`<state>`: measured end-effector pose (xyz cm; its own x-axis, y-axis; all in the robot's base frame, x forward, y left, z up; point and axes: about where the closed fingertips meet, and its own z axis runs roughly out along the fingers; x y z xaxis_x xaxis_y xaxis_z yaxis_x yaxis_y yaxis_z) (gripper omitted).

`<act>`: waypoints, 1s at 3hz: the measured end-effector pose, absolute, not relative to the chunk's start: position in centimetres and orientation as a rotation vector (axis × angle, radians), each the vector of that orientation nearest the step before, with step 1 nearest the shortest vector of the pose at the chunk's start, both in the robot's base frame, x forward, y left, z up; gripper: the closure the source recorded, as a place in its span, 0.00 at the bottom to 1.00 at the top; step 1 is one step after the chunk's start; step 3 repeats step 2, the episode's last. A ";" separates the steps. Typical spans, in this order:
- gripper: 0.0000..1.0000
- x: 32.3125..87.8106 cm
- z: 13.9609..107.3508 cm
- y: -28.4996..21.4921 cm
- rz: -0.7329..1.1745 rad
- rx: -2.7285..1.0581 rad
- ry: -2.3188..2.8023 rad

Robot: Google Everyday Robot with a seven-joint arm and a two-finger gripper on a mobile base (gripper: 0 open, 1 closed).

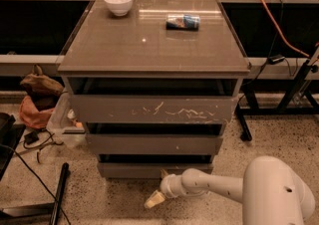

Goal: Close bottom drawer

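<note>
My gripper [153, 199] hangs low over the speckled floor, just in front of the bottom drawer [129, 170]; it is open. That drawer sits lowest of three, with a dark gap above its plain front. Above is the scratched top drawer [149, 109]. Farther back, a can [183, 22] and a white bowl [118, 3] rest on the cabinet top.

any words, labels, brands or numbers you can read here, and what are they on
No text can be read anywhere.
Can lying on the cabinet top: blue label, print too blurred to read.
Top drawer front: white scratches, not writing.
Bottom drawer and bowl: unmarked.
Gripper, low in front of the bottom drawer: no marking visible.
</note>
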<state>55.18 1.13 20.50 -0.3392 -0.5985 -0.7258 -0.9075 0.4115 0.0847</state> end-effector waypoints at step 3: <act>0.00 58.2 18.2 2.8 0.705 -1.302 2.041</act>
